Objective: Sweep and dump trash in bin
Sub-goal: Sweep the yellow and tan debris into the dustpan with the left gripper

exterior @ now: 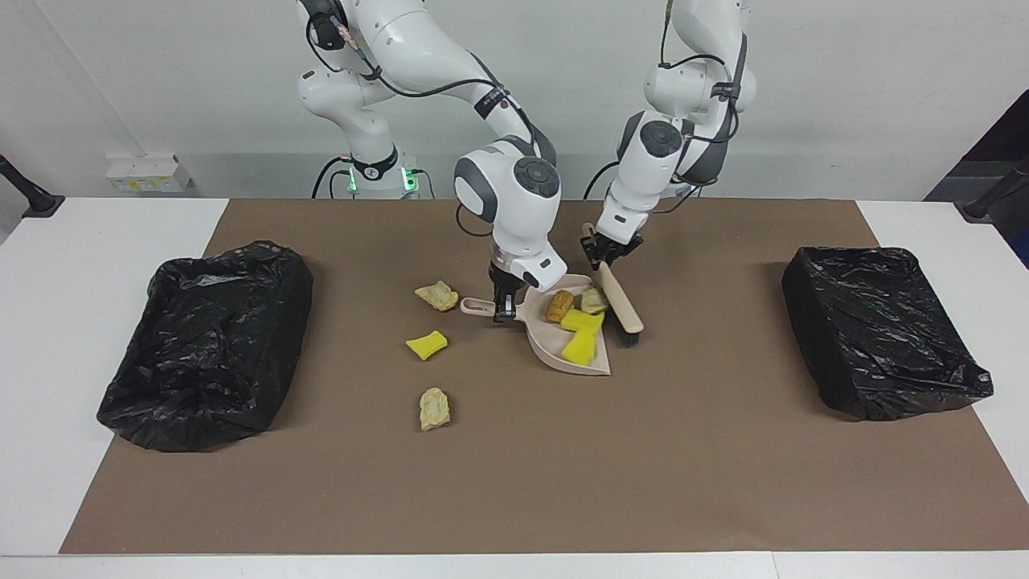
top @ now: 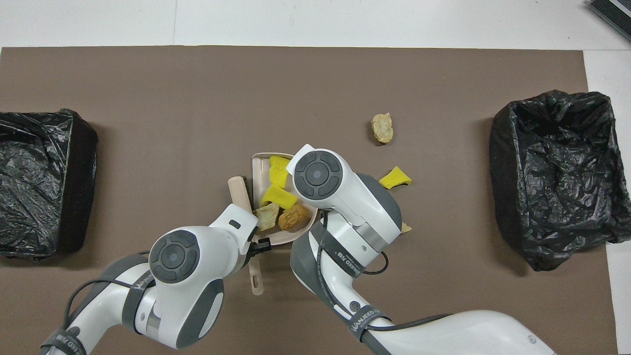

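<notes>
Flanking the dustpan (exterior: 563,354), two black-lined bins (exterior: 205,342), loose trash (exterior: 434,408) between.

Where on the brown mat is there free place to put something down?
Bare mat lies between the dustpan and the bin at the left arm's end, and farther from the robots than the beige chunk. Crowded around the dustpan, where the brush and both grippers work.

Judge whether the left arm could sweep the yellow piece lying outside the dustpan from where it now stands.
Probably not: the dustpan and right gripper sit between its brush and that yellow piece.
</notes>
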